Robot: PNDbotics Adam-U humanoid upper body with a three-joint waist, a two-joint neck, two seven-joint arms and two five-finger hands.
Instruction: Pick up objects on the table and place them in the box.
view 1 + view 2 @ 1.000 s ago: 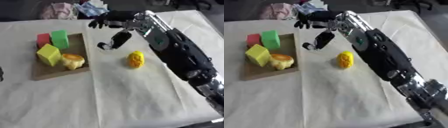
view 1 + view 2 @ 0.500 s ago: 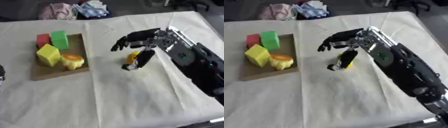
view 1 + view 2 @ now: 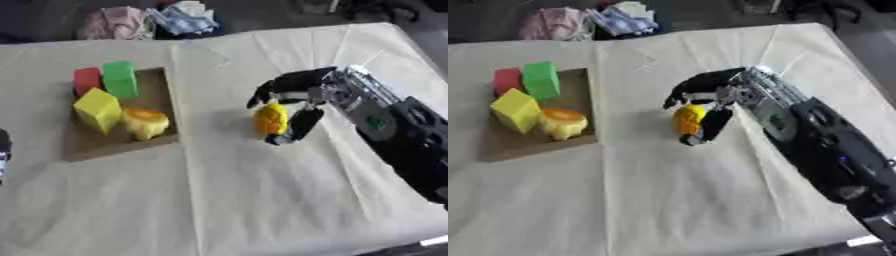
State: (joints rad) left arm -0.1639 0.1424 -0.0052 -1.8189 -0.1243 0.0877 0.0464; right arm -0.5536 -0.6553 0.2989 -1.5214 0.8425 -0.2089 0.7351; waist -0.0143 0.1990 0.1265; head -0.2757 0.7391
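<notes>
My right hand (image 3: 306,89) reaches in from the right with its fingers and thumb curled round a small yellow object (image 3: 269,119) near the middle of the table. To the left lies a shallow brown box (image 3: 122,146). It holds a red block (image 3: 86,80), a green block (image 3: 120,78), a yellow block (image 3: 97,109) and an orange-yellow rounded object (image 3: 145,122). A dark sliver of my left hand (image 3: 3,150) shows at the left edge of the left eye view.
A cream cloth (image 3: 227,200) covers the table. Bundled pink and blue-white fabric (image 3: 149,20) lies past the far edge. My right forearm (image 3: 394,135) slants across the right side.
My right hand came down and toward me from near the far edge, reached the yellow object and curled round it. The things in the box have not moved.
</notes>
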